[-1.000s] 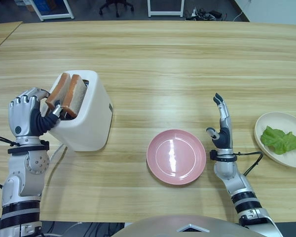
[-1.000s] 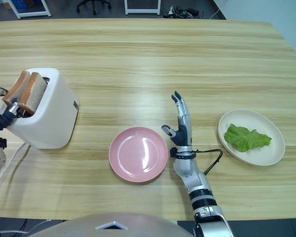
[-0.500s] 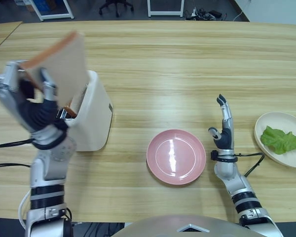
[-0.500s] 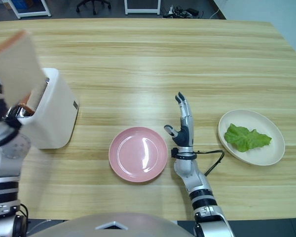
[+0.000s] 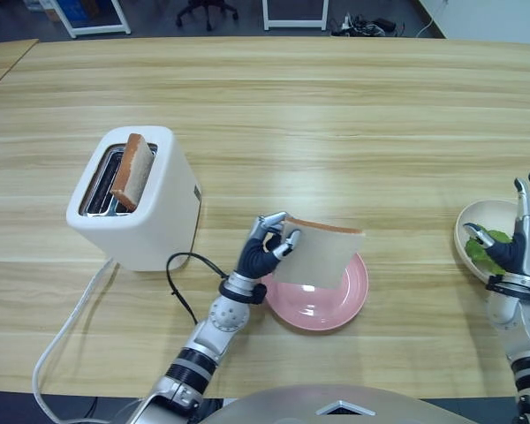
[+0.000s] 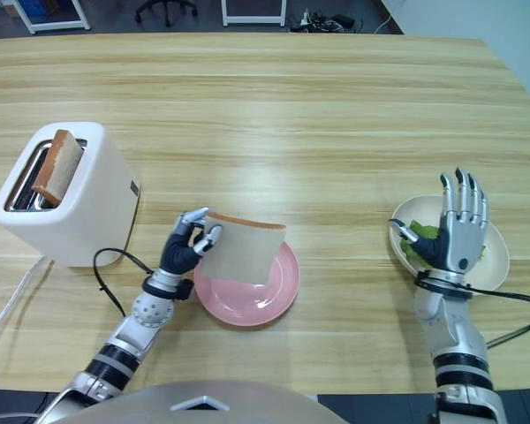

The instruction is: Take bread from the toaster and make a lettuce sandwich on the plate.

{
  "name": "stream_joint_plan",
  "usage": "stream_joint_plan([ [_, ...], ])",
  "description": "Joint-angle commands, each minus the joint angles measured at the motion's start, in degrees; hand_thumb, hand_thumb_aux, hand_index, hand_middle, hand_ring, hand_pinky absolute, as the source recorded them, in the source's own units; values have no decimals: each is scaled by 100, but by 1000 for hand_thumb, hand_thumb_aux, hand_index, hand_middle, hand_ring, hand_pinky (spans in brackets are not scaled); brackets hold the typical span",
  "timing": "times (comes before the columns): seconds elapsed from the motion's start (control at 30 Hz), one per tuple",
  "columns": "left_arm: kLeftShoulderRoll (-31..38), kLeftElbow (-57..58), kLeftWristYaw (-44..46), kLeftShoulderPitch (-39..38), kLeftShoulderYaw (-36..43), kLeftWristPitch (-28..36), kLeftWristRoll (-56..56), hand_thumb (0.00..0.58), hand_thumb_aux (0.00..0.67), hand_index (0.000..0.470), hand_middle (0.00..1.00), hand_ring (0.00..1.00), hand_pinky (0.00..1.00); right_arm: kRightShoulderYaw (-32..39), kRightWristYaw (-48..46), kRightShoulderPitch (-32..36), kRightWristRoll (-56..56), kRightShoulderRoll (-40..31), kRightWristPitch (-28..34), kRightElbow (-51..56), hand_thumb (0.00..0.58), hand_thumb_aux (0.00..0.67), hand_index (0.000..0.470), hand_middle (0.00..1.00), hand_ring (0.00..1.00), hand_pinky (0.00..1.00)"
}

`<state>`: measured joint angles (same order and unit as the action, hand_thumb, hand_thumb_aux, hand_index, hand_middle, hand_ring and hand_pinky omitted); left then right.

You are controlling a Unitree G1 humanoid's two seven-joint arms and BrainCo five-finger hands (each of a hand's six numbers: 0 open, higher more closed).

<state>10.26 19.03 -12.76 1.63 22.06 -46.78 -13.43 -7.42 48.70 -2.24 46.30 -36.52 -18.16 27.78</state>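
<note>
Now the left hand (image 5: 265,247) is holding one bread slice (image 5: 322,258) just above the pink plate (image 5: 336,311), its fingers pinching the slice's left edge. The slice is hanging tilted, not lying flat. A second ago this hand was at the toaster (image 5: 163,216) gripping the slice; it has since carried it across, so the first bread only needs lowering and letting go. The second slice (image 5: 132,170) is still standing in its slot. The right hand (image 6: 458,230) has shifted from beside the pink plate to the cream plate (image 6: 497,258) and is hovering over the lettuce leaf (image 6: 421,235) with fingers spread and upright; whether it is touching the leaf is hard to tell. The left hand's black cord (image 5: 178,281) is looping beside the left forearm, near the way back.
</note>
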Motion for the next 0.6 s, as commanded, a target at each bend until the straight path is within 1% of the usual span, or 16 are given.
stream_joint_plan([
  [0.03,140,196,-4,-180,57,-134,-886,580,670,470,1000,1000,1000,76,-169,-205,187,-433,766,537,0,0,0,0,0,0],
  [0.13,525,-97,-29,-441,-40,-298,-1584,580,670,470,992,992,992,209,-280,-108,288,-633,1345,870,0,0,0,0,0,0],
  [0.17,622,-211,-59,-531,-104,-306,-1745,580,670,470,953,953,953,256,-365,-85,294,-679,1511,902,0,0,0,0,0,0],
  [0.2,685,-294,-116,-600,-167,-303,-1876,580,670,470,780,780,780,311,-446,-81,300,-712,1636,904,0,0,0,0,0,0],
  [0.23,739,-368,-183,-645,-237,-278,-2002,580,670,470,518,518,518,360,-547,-110,276,-725,1734,869,0,0,0,0,0,0],
  [0.27,783,-432,-249,-674,-297,-243,-2125,580,670,470,122,122,122,414,-668,-139,241,-734,1809,834,0,0,0,0,0,0],
  [0.3,808,-494,-359,-692,-375,-192,-2276,580,662,464,0,0,0,462,-785,-149,211,-747,1895,860,0,0,0,0,0,0],
  [0.33,827,-552,-440,-702,-450,-145,-2386,542,499,350,0,0,0,503,-914,-147,178,-771,1975,933,0,0,0,0,0,0],
  [0.37,850,-603,-543,-695,-519,-92,-2516,420,318,223,0,0,0,561,-1037,-142,158,-791,2017,1003,0,0,0,0,0,0],
  [0.4,861,-654,-633,-685,-579,-38,-2615,31,18,13,0,0,0,636,-1167,-132,142,-798,2029,1042,0,0,0,0,0,0],
  [0.43,865,-704,-707,-674,-630,17,-2693,0,0,0,0,0,0,718,-1306,-104,108,-802,1979,1122,0,0,0,0,0,0],
  [0.6,893,-870,-918,-674,-739,113,-2844,0,0,0,0,0,0,1038,-1554,44,-24,-779,1781,1502,0,0,0,0,0,0],
])
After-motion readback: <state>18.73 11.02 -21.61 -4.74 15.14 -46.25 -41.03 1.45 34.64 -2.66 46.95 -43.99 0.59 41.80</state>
